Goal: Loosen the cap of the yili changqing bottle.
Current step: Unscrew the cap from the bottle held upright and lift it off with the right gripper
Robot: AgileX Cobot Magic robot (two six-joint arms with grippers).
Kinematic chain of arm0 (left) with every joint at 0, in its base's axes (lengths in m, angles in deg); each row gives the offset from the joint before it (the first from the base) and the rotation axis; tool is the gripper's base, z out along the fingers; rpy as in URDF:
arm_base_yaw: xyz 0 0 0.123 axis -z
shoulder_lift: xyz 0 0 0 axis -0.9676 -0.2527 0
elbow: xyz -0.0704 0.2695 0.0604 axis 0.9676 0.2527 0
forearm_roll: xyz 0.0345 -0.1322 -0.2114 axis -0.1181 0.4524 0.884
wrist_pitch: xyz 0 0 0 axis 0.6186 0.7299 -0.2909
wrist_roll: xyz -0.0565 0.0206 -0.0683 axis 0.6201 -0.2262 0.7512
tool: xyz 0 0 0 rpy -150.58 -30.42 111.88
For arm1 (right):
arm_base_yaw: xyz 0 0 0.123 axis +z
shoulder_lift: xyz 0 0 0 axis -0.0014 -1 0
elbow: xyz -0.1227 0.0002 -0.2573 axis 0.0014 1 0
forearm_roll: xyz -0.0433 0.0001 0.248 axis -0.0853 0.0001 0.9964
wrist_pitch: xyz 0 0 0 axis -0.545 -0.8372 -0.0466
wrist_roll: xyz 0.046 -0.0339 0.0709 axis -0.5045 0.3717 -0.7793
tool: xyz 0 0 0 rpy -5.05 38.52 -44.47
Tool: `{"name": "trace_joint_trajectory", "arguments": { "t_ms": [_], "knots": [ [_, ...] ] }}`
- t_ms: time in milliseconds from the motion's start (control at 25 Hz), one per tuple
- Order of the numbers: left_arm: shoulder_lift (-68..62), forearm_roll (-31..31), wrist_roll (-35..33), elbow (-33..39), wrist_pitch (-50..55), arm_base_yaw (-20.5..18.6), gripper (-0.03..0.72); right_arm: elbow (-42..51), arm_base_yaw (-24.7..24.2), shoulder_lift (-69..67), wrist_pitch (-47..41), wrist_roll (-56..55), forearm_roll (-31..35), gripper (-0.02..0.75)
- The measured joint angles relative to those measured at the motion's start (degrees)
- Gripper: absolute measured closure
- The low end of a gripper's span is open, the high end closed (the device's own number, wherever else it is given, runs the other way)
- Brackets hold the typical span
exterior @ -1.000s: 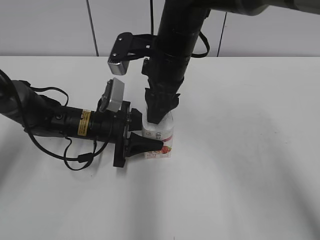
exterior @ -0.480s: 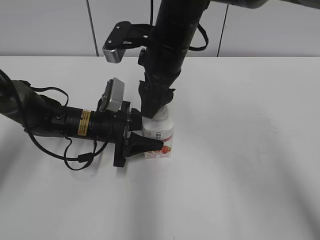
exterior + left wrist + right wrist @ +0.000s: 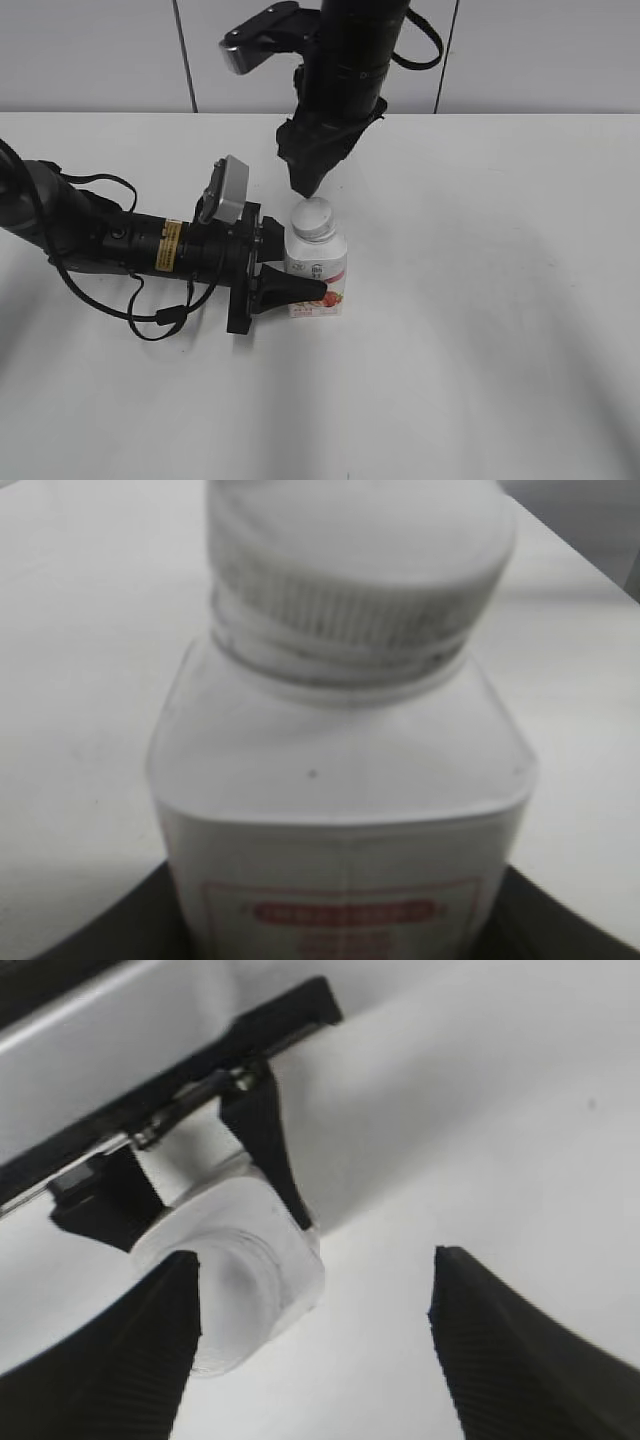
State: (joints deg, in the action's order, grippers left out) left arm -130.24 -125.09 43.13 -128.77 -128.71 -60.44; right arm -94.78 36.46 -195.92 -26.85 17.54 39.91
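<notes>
The bottle point(image 3: 317, 272) stands on the table point(image 3: 480, 300), squeezed by the left gripper point(image 3: 290, 288) so it cannot turn. Above its cap point(image 3: 313, 216), the right gripper point(image 3: 305, 185) hangs open, holding nothing

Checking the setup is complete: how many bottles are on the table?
1. A small squarish white plastic bottle with a fruit label stands mid-table, clamped by the left gripper. None seems hidden.
</notes>
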Motion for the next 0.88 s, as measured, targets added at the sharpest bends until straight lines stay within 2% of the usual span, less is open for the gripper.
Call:
{"name": "trace_joint_trajectory", "arguments": {
  "t_ms": [160,400,680,880],
  "knots": [
    [0.00,0.00,0.05,0.00,0.00,0.00,0.322,0.00,0.00,0.84,-0.05,-11.45,-2.33,0.174],
    [0.00,0.04,0.05,0.00,0.00,0.00,0.322,-0.20,0.00,2.44,-0.05,-21.34,3.33,0.174],
    [0.00,0.04,0.05,0.00,0.05,0.00,0.322,0.34,0.00,2.62,-0.05,-36.81,3.99,0.174],
    [0.00,0.04,0.05,0.00,0.05,0.00,0.322,2.98,0.00,2.68,-0.05,-42.64,4.47,0.174]
  ]
}}
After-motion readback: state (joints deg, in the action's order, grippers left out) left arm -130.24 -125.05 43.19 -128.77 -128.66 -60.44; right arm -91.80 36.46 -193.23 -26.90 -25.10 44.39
